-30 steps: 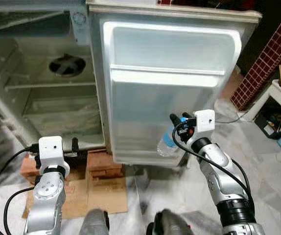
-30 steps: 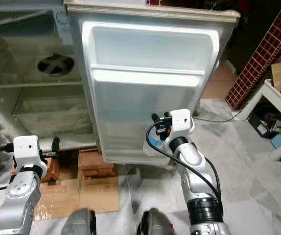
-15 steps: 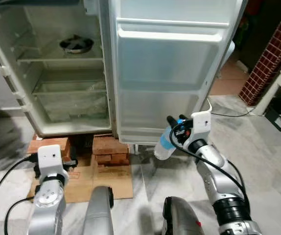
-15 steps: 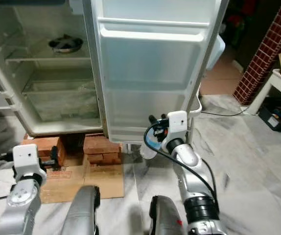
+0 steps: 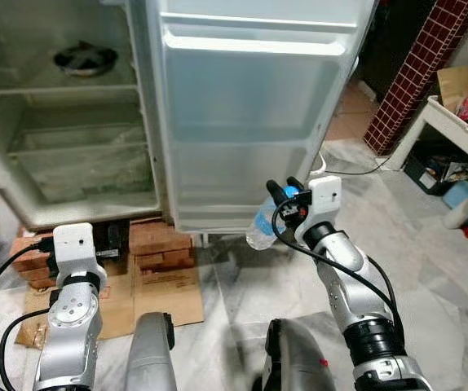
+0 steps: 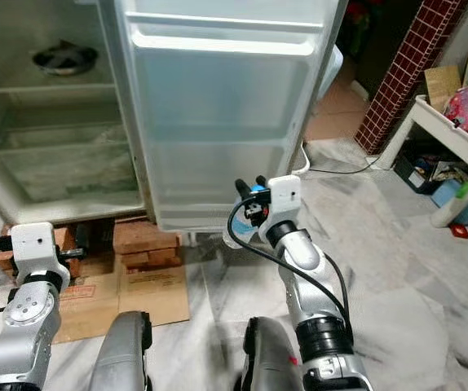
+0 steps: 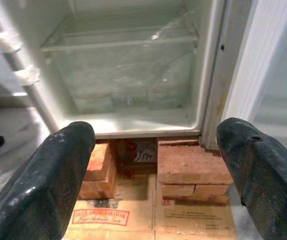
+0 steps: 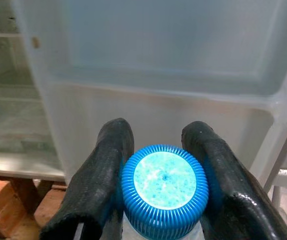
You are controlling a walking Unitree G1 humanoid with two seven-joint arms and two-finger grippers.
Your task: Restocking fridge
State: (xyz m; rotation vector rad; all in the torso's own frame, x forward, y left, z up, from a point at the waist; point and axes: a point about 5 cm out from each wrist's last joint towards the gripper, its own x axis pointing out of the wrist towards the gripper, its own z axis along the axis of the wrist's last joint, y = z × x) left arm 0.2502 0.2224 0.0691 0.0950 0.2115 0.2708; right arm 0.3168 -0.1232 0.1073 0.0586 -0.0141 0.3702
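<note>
My right gripper (image 5: 281, 192) is shut on a clear plastic bottle (image 5: 263, 228) with a blue cap (image 8: 164, 191), held low in front of the open fridge door (image 5: 250, 122). The cap sits squeezed between both fingers (image 8: 103, 185). The door's inner shelves (image 5: 254, 49) hold nothing. To the left the fridge cabinet (image 5: 63, 147) stands open, with a dark round dish (image 5: 83, 57) on its upper shelf and a clear drawer (image 7: 123, 70) below. My left gripper (image 7: 153, 170) is open and holds nothing, low by the fridge's base.
The fridge rests on red bricks (image 5: 156, 240) with flattened cardboard (image 5: 161, 289) on the marble floor. A brick-pattern pillar (image 5: 409, 73) and a white table (image 5: 462, 134) with clutter under it stand at the right. A power cord (image 5: 356, 171) runs along the floor.
The whole picture has shifted, so the camera moved: the fridge sits further left and looks slightly larger. The right gripper still holds the bottle before the door.
</note>
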